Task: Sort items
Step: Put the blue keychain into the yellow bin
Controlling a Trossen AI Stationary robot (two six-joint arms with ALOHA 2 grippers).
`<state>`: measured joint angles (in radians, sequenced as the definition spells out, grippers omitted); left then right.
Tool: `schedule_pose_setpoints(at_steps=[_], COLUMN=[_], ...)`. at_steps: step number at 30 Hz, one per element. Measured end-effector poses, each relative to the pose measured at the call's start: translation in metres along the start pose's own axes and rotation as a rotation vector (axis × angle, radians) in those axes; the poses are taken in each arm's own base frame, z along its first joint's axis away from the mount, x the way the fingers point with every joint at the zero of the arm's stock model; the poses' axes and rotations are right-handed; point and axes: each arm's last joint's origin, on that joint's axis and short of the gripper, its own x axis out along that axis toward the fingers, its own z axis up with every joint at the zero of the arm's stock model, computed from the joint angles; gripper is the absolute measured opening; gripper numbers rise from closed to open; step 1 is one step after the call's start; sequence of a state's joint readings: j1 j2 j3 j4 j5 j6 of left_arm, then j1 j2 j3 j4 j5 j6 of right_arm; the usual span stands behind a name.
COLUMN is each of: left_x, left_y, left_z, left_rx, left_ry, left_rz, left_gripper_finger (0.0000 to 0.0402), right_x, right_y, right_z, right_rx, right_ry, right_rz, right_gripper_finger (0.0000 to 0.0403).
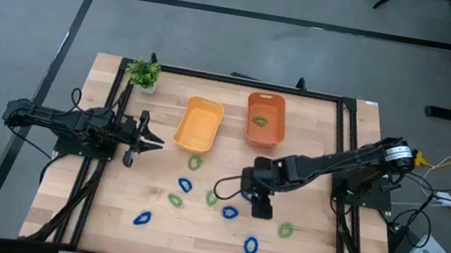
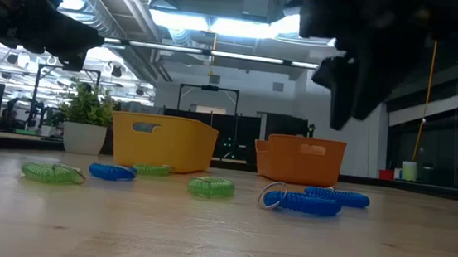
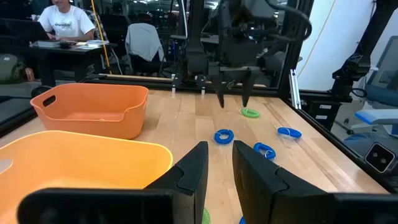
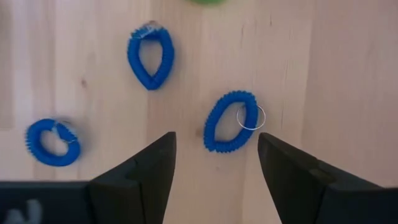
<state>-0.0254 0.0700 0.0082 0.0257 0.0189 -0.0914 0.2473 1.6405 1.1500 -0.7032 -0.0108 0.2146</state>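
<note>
Right hand (image 4: 214, 165) wide open above blue ring (image 4: 230, 121), its long axis tilted between the fingers

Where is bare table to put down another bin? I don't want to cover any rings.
Bare wood lies along the table's right side, past the green ring, and in the left front corner beside the blue ring. The middle is crowded: rings are scattered between the yellow bin and the right hand.

We look straight down on the whole worktop (image 1: 209, 233), and level across it from its surface. Our wrist cameras sit close; all share the scattered rings (image 4: 230, 121).
</note>
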Motion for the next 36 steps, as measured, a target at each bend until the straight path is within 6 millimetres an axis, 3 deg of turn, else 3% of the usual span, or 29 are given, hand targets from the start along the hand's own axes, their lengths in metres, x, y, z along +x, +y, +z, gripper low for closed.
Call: schedule_pose_setpoints(at_steps=[13, 20, 28, 36], left_x=[0.000, 0.000, 0.000, 0.000], left_y=[0.000, 0.000, 0.000, 0.000], left_z=[0.000, 0.000, 0.000, 0.000], left_rx=[0.000, 0.000, 0.000, 0.000], left_ry=[0.000, 0.000, 0.001, 0.000], left_rz=[0.000, 0.000, 0.000, 0.000], left_gripper_finger=[0.0070, 0.0070, 0.0070, 0.0070], right_x=[0.030, 0.037, 0.063, 0.066], right_y=[-0.012, -0.016, -0.017, -0.017], right_z=[-0.028, -0.030, -0.034, -0.034], right_rx=[0.130, 0.218, 0.233, 0.234], right_ry=[0.005, -0.036, 0.034, 0.039], right_rz=[-0.131, -0.135, -0.159, -0.173], right_gripper_finger=[0.0226, 0.0226, 0.0226, 0.0220])
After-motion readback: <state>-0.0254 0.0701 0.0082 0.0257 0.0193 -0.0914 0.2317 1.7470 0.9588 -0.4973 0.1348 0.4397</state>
